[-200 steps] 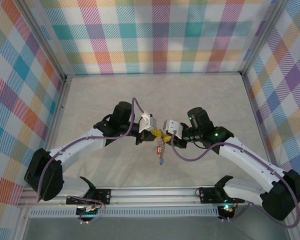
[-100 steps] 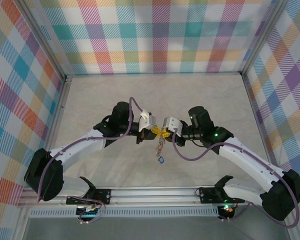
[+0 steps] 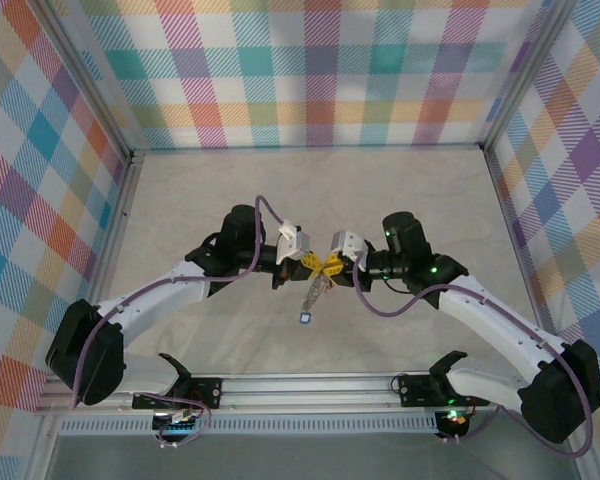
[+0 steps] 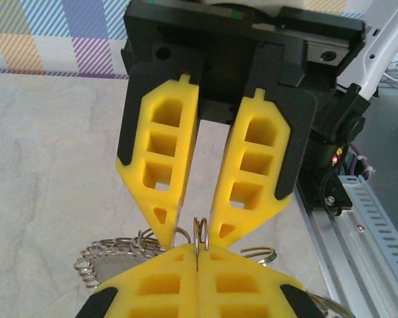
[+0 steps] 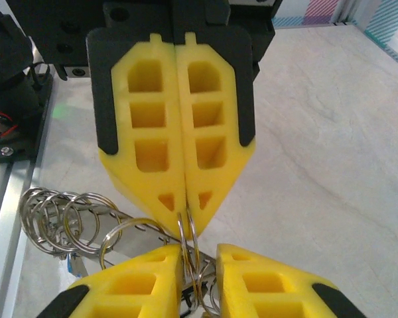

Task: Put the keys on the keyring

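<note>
Over the pale tabletop [image 3: 180, 200], the left arm [image 3: 160, 295] and right arm [image 3: 485, 310] reach inward so their 2 sets of yellow jaws meet tip to tip, raised so the load can dangle. The left jaws are pressed fully together, pinching the keyring [image 5: 186, 226] wire to steady it. The right jaws stand a narrow gap apart, straddling that wire, likely to work a key along it. Whether they press it I cannot tell. The keys [image 3: 316, 290] hang beneath, a blue tag [image 3: 307, 318] lowest.
</note>
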